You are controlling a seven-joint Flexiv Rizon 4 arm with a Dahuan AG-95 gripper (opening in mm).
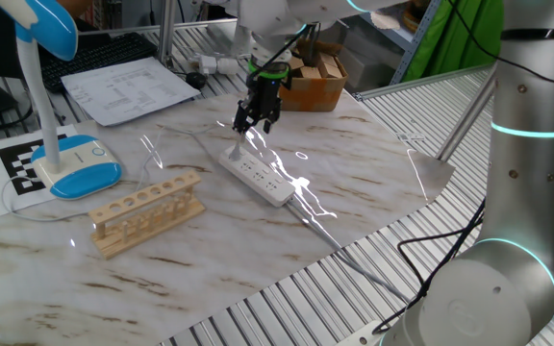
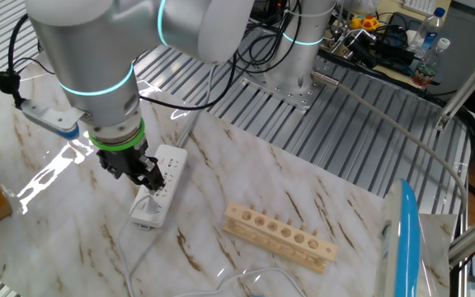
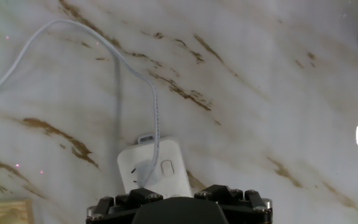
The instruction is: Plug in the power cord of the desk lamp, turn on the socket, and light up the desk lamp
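The desk lamp stands at the left on its oval blue-rimmed base [image 1: 75,163], its blue head [image 1: 54,24] up top; its head [image 2: 407,239] also shows at the right of the other fixed view. The socket [image 1: 258,173] [image 2: 160,183] [image 3: 154,167] lies mid-table. The thin power cord [image 3: 156,106] [image 2: 127,264] curves over the marble and ends at the socket's end outlet, where a white plug seems seated beside a switch [image 3: 166,168]. My gripper [image 1: 255,125] [image 2: 143,175] hangs open just above that end, holding nothing. In the hand view only its black body shows.
A wooden rack with a row of holes [image 1: 147,211] [image 2: 279,235] lies between lamp and socket. Papers [image 1: 128,86] and a cardboard box [image 1: 315,82] sit at the back. The socket's thicker cable [image 1: 354,259] runs off the table's front right edge.
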